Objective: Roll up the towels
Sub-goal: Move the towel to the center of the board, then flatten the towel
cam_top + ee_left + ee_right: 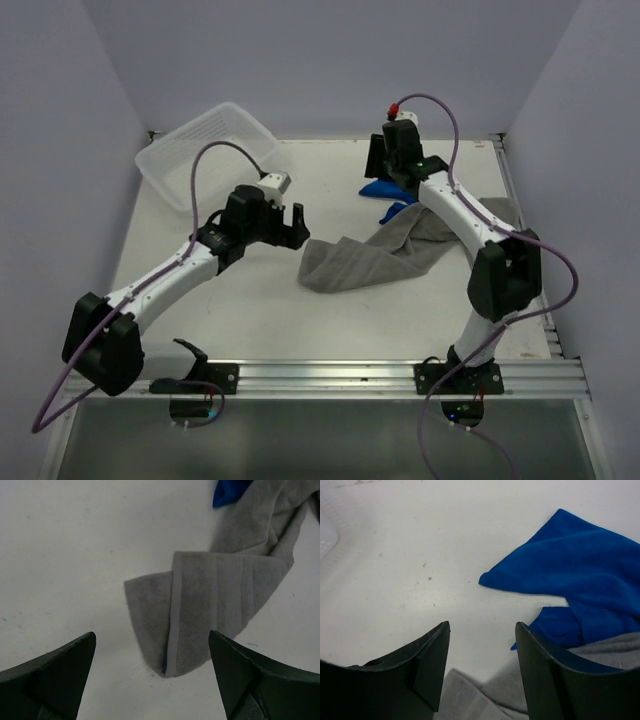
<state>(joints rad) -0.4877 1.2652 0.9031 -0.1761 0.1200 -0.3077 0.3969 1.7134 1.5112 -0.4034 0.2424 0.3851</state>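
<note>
Left wrist view: grey cloth towel (215,595) looked limp, light — grip its hem; left hand (151,634), right hand (482,623) stood open, empty.

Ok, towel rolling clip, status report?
Left gripper open, right gripper open, both empty. Grey towel crumpled, blue towel bunched touching it, neither rolled. Basket far left, out of the way.

The grey towel (215,605) is plain, blue towel (590,565) bright.

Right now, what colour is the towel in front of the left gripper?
The towel is plain grey, clearest in the left wrist view.
</note>
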